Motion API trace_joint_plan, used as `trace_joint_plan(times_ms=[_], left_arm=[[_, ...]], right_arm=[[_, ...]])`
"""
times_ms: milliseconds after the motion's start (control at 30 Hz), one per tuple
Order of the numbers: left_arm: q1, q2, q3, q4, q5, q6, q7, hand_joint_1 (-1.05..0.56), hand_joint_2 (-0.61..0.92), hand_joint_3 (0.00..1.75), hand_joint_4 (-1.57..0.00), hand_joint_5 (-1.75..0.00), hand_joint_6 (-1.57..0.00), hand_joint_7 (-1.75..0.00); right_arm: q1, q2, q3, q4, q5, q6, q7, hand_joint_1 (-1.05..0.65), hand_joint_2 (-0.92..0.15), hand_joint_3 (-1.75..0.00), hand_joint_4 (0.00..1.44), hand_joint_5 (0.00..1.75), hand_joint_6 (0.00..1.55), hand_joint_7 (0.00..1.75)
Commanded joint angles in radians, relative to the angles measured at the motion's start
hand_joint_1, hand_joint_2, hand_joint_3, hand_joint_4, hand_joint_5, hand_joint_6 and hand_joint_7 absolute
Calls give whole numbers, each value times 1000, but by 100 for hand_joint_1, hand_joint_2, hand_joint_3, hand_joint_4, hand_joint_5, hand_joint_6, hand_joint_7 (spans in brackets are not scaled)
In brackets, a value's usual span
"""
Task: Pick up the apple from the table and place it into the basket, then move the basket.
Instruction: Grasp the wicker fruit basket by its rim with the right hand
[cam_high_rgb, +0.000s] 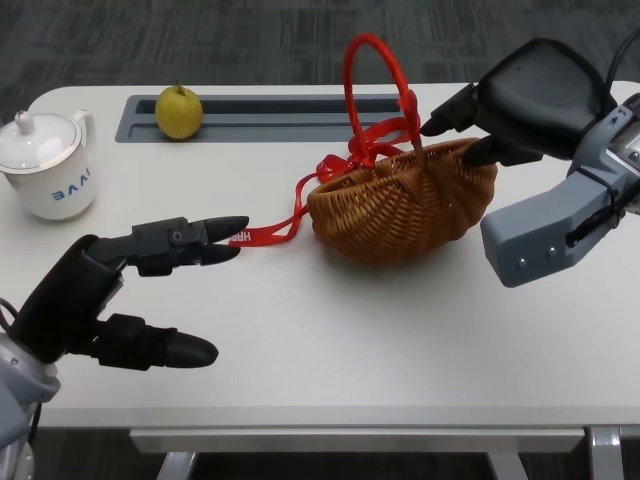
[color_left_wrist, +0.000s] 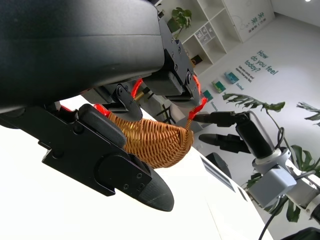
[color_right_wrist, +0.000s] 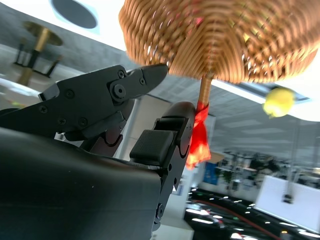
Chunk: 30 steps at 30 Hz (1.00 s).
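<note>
We are seeing our right hand reaching its spread fingers just beside the wicker basket, with the yellow apple showing blurred beyond the basket.

**Room around the white table**

A white rounded-corner table is being shown over dark grey patterned carpet, with a grey recessed cable tray set along the table's far edge. White wall shelving is being seen in the left wrist view, beside a pale wall bearing teal lettering and green leafy plants.
</note>
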<state>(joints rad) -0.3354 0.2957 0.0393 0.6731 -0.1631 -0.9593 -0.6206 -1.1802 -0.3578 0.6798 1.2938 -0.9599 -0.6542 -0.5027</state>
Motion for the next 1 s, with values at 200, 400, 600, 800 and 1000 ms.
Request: trace_joint_plan(times_ms=[200, 400, 600, 800, 1000], left_arm=[[31, 21, 13, -11, -14, -9, 1, -74, 77, 0, -79, -1, -59, 0], [68, 33, 16, -52, -54, 8, -26, -69, 75, 0, -77, 0, -58, 0], [71, 37, 15, -55, -51, 2, -25, -69, 75, 0, -78, 0, -58, 0], [72, 34, 11, -70, -34, 15, -10, -70, 75, 0, -78, 0, -58, 0], [79, 32, 12, -92, -18, 28, 2, -71, 76, 0, -79, -1, -58, 0]], right_arm=[[-50, -3, -37, 51, 54, 140, 56, -31, -91, -2, 117, 3, 101, 0], [-29, -16, -46, 59, 68, 165, 61, -31, -92, -3, 124, 7, 101, 0], [-1, -6, -27, 51, 55, 126, 38, -33, -91, -2, 125, 8, 103, 1], [17, 0, 4, 38, 35, 84, -4, -35, -90, -1, 120, 4, 103, 0], [37, -5, -5, 22, 59, 23, -2, -33, -92, -5, 114, 0, 101, 1]])
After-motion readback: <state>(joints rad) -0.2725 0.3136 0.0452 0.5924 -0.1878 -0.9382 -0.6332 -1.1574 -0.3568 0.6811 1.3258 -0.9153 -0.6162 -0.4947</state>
